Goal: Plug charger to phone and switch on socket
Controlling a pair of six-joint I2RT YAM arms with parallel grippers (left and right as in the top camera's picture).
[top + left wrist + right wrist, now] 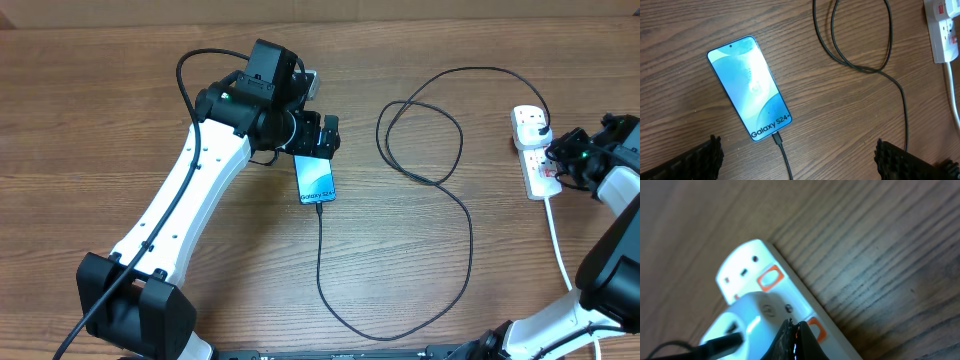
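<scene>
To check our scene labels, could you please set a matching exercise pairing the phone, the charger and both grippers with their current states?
1. phone
2. charger
3. left gripper
4. right gripper

A. shut, tips at the socket
B. lies in loops, tip plugged into the phone
C. open, above the phone
D. screen lit, lying flat

Pairs: 1-D, 2-B, 3-C, 4-A

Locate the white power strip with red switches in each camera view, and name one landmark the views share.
Overhead: the white power strip with red switches lies near the right edge, in the upper half.
Left wrist: only one end shows, in the top right corner.
Right wrist: seen close up, it runs diagonally through the lower left.
Shared landmark: the thin black charger cable, visible in all three.
</scene>
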